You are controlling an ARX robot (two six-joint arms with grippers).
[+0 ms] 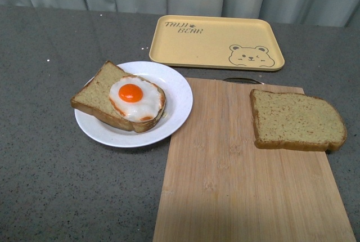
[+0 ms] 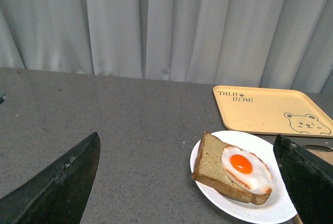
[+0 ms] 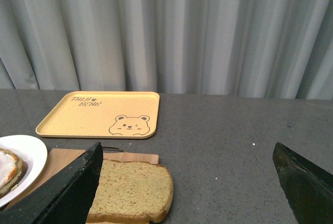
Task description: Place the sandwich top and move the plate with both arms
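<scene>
The sandwich top [image 1: 296, 121], a plain tan-brown bread slice, lies flat on the right part of the wooden cutting board [image 1: 236, 186]; it also shows in the right wrist view [image 3: 132, 191]. The round white plate [image 1: 175, 110] sits left of the board and holds another bread slice topped with a fried egg [image 1: 132, 97]; it also shows in the left wrist view [image 2: 231, 203]. Neither arm shows in the front view. My left gripper [image 2: 190, 182] is open and empty, raised above the table near the plate. My right gripper [image 3: 187, 182] is open and empty, near the plain slice.
A yellow rectangular tray [image 1: 216, 42] with a bear drawing lies at the back, behind the board. The plate's right rim overlaps the board's left edge. Grey curtains hang behind the dark grey table [image 1: 45, 186].
</scene>
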